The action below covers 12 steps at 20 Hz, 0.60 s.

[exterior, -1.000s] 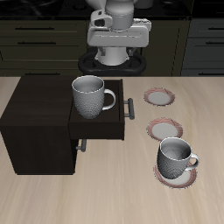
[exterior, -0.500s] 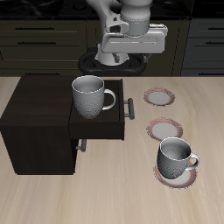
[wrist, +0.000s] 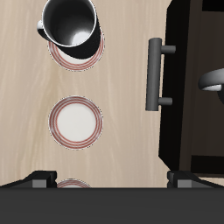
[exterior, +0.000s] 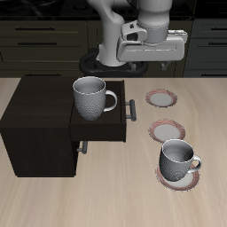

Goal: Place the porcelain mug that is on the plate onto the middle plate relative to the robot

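Nearest the counter's (exterior: 106,199) front edge stands the porcelain mug (exterior: 178,160), grey-white and speckled, with a loop handle and a dark inside, sitting on a small round plate (exterior: 166,180) with a pinkish-red banded rim. Just behind it lies the middle plate (exterior: 167,131), bare, white in the centre, with the same banded rim; from my own camera it shows as a clean ring (wrist: 75,121). A third plate (exterior: 161,97) lies farther back again, so I count three plates in a row. There are two mugs: the second mug (exterior: 91,97), a similar speckled one, stands in the open drawer (exterior: 106,126) of a dark wooden cabinet (exterior: 40,124), whose front carries a grey bar handle (exterior: 132,108). The counter is pale wood grain. My claw (exterior: 151,64) hangs high above the back of the counter; its fingers are wide apart. Behind are dark kitchen cupboards (exterior: 44,40).
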Motion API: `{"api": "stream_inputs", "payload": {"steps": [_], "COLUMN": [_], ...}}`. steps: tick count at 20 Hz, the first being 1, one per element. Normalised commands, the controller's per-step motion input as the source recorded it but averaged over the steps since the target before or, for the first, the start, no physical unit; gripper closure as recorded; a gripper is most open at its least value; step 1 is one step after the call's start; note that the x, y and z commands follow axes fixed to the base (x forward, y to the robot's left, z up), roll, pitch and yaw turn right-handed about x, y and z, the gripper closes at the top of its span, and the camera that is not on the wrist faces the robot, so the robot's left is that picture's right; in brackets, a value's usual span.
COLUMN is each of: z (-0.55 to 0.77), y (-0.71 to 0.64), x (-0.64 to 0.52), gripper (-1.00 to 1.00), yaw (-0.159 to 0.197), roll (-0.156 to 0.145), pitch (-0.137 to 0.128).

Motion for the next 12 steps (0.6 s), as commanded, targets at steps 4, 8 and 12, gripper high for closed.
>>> {"api": "stream_inputs", "payload": {"steps": [4, 8, 12], "z": [-0.02, -0.02, -0.05], "y": [0.09, 0.23, 0.32], "x": [0.19, 0.34, 0.28], "gripper": [-1.00, -1.00, -1.00], "yaw": [0.009, 0.024, 0.016], "roll": [0.007, 0.021, 0.021], "pitch": [0.008, 0.005, 0.009]}}
